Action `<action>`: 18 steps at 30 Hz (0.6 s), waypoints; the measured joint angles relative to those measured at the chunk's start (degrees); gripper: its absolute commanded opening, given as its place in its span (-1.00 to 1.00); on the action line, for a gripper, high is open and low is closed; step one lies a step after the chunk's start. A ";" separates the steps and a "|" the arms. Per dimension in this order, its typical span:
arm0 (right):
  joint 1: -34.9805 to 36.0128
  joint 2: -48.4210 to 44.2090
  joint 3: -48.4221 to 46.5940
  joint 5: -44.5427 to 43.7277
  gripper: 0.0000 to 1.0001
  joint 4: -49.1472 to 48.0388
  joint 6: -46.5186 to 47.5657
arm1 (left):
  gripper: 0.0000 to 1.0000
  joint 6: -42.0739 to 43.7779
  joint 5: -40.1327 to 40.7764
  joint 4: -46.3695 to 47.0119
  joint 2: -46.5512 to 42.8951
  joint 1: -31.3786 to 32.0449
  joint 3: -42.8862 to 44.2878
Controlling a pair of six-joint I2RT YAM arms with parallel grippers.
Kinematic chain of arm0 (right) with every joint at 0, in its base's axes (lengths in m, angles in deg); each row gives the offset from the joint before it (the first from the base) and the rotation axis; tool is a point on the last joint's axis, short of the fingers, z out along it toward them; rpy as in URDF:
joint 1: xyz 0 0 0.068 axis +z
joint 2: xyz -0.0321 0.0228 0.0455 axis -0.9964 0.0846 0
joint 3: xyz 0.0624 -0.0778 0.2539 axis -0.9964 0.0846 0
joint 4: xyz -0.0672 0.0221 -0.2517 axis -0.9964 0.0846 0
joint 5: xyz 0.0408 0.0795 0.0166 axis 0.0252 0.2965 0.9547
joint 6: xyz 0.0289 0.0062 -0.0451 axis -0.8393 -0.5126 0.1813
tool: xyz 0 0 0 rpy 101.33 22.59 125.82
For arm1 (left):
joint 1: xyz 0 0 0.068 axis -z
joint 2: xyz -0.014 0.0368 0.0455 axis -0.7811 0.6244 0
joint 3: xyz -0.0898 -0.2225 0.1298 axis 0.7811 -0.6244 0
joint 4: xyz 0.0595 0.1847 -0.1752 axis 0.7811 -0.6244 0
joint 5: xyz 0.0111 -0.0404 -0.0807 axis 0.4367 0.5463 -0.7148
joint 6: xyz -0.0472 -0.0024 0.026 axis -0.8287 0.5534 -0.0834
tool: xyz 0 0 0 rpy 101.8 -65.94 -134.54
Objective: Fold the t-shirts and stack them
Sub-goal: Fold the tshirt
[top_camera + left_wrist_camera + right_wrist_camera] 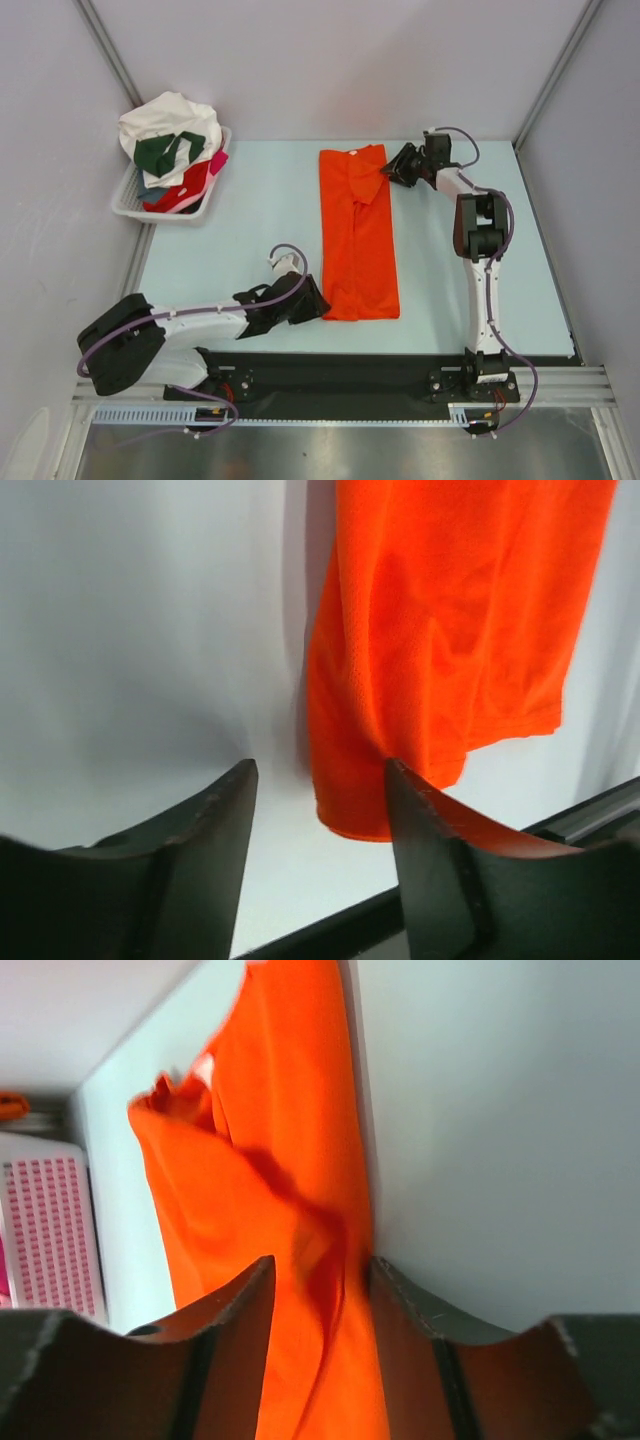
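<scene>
A bright orange t-shirt lies on the table folded into a long narrow strip, collar end far. My left gripper is open, low at the strip's near left corner; in the left wrist view that corner sits just ahead of the left gripper. My right gripper is at the far right corner, open, with a raised fold of the orange shirt between the right gripper's jaws. White, dark green, red and pink shirts are piled at the far left.
The pile sits in a white slatted basket at the table's far left corner; it also shows in the right wrist view. Grey walls close in the back and sides. A black rail runs along the near edge.
</scene>
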 measured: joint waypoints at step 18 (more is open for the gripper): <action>7.87 -48.41 67.71 -6.32 -0.13 -0.11 5.64 | 0.26 9.03 -5.09 -0.39 -3.37 -8.83 -0.48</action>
